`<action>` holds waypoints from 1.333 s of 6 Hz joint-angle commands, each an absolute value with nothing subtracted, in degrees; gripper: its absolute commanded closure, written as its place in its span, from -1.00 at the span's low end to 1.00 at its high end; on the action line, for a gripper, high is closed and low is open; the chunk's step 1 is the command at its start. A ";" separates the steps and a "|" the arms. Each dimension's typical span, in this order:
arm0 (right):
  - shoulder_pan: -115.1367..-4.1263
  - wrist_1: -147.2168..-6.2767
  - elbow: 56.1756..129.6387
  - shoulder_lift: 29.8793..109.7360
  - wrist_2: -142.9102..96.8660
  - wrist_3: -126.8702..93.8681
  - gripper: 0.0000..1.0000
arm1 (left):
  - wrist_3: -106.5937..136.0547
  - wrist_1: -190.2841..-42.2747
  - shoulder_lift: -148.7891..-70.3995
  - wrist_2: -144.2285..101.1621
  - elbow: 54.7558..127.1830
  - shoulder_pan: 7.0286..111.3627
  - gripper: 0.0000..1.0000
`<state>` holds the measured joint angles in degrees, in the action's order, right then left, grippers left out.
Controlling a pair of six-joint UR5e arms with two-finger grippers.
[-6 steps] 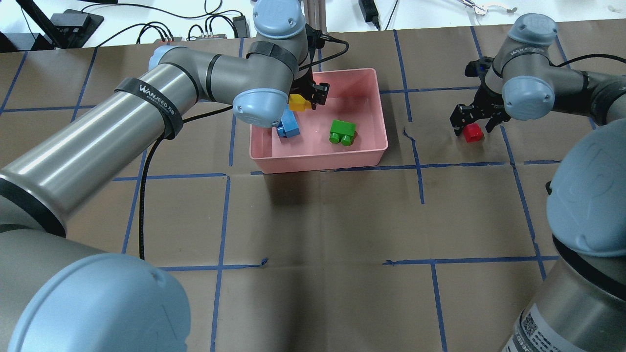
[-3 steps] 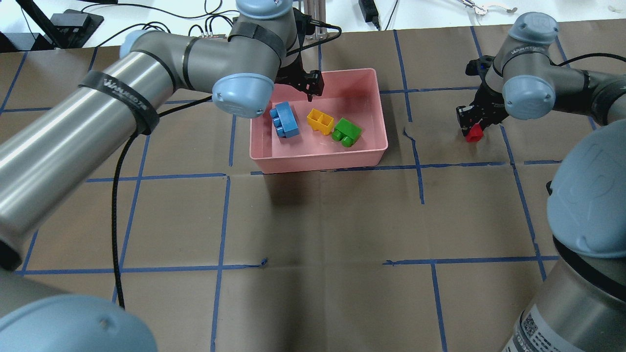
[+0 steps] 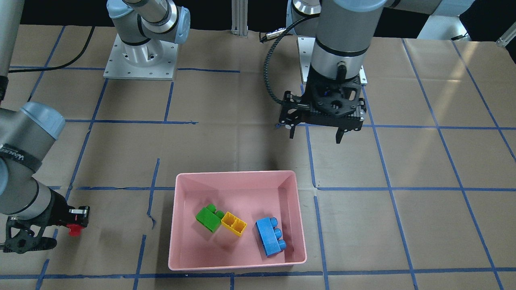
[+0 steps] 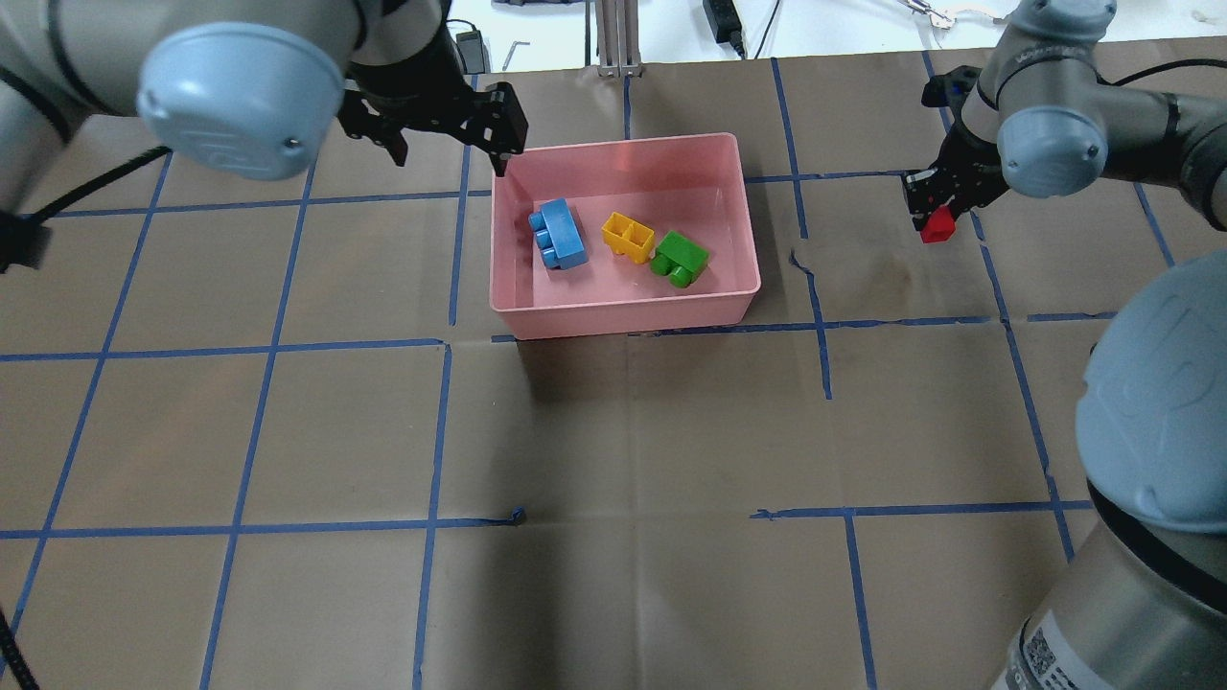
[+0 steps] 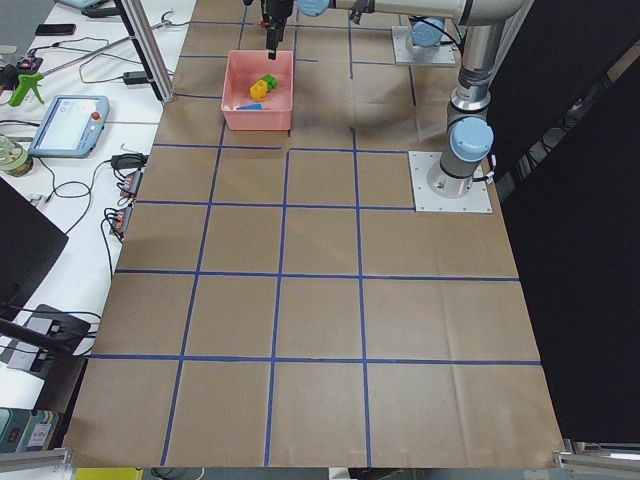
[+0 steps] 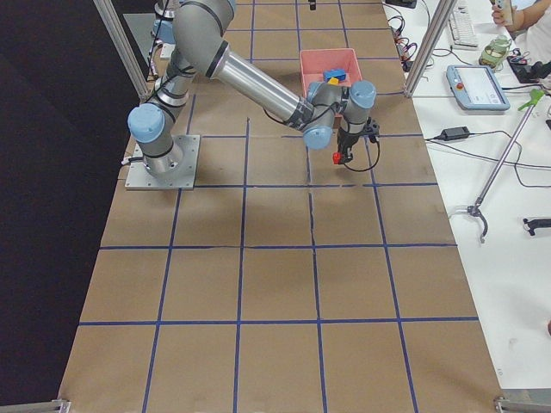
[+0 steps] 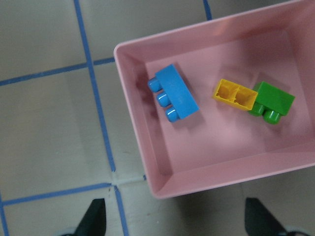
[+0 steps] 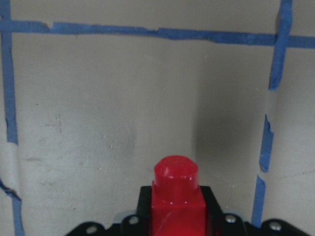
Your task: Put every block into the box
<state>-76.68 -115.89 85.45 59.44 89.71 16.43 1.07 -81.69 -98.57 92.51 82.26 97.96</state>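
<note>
Clamps red block (image 4: 939, 227) in right gripper (image 4: 937, 218) over desk to the right of box; holds left gripper (image 3: 315, 137) spread wide, empty, beside box (image 4: 623, 321) containing blue block (image 4: 559, 236), yellow block (image 4: 628, 237), green block (image 4: 680, 257).

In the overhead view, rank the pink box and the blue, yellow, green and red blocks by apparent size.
pink box
blue block
yellow block and green block: alike
red block, held by right gripper

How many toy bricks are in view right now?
4. The blue block, yellow block and green block lie in the pink box; the red block is held by the right end effector, outside it. None seems hidden.
</note>
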 commanded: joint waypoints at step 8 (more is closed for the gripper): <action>-105.82 -108.36 72.07 50.46 88.86 -23.29 0.19 | 1.14 -84.64 -91.67 92.64 87.19 93.96 -0.99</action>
<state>-105.36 -107.43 71.95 52.08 88.90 -22.94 1.02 -84.70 -91.67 92.64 87.18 93.96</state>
